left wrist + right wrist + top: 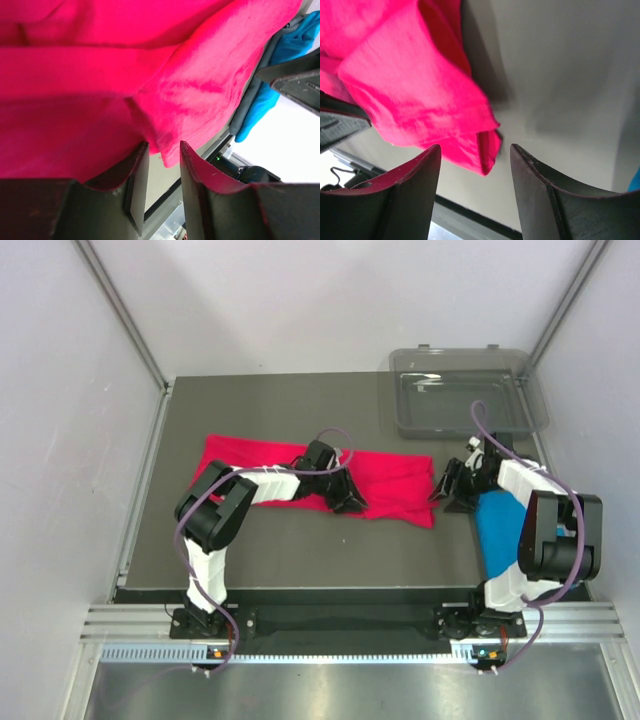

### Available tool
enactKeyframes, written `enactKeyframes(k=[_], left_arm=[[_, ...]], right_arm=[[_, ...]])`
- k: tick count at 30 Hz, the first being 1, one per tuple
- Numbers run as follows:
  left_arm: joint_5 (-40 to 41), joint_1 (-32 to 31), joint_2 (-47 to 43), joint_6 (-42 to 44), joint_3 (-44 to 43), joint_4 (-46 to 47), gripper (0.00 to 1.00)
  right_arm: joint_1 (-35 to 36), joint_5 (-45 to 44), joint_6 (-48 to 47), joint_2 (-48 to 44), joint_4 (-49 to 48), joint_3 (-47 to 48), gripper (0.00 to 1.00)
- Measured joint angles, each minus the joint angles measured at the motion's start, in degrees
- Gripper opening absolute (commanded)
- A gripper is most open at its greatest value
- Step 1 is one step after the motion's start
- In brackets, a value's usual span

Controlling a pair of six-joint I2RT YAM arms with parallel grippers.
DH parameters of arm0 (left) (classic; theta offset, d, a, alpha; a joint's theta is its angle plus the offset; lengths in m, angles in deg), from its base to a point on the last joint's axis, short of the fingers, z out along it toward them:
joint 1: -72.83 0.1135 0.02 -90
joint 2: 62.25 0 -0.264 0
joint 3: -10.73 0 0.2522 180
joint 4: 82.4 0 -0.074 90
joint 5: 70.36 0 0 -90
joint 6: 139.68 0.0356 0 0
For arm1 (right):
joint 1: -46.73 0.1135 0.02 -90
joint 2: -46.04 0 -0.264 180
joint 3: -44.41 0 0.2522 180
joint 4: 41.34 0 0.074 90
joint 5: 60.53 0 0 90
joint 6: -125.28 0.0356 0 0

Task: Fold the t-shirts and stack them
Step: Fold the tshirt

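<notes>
From above, the pink shirt [390,480] lies as a long band across the table [300,550]. My left claw [347,502] is over its near edge about midway, and my right claw [445,495] is at its right end. The blue shirt [497,525] lies folded under my right arm, with the tray [400,425] well behind.

Through my left wrist, the jaws stand a little apart; a pink corner dips into the gap, unpinched.

Through my right wrist, the jaws gape wide around the shirt's end corner, unclamped too.

I judge this to be the pink shirt's fold, at the grasp. Next, both claws need to close on their edges together, then carry the cloth over evenly
</notes>
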Motion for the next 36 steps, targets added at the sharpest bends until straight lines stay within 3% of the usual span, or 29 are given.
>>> enactKeyframes(k=[5,8,12,20,28,36], left_arm=[[-1.8,-0.2,1.1,-1.3,-0.2,1.0,0.25],[-2.8,-0.3,1.2,-1.9,-0.2,2.0,0.14],[-3.9,-0.4,1.2,-2.1,-1.2,2.4,0.09],[-5.1,0.0,1.9,-1.2,-4.7,2.2,0.04],[-6.0,2.3,3.1,-1.0,-6.9,2.0,0.0],[-7.1,5.3,5.8,-2.4,-10.6,3.0,0.0]], right_arm=[[-0.6,-0.4,0.0,2.5,-0.9,1.2,0.56],[-0.8,-0.3,0.0,4.2,-1.5,1.9,0.49],[-0.9,1.1,0.0,6.7,-3.1,2.4,0.44],[-0.8,5.2,0.0,8.5,-5.4,2.4,0.32],[-0.7,7.6,0.5,9.4,-6.3,4.6,0.0],[-0.2,9.6,3.1,9.9,-6.4,9.2,0.0]])
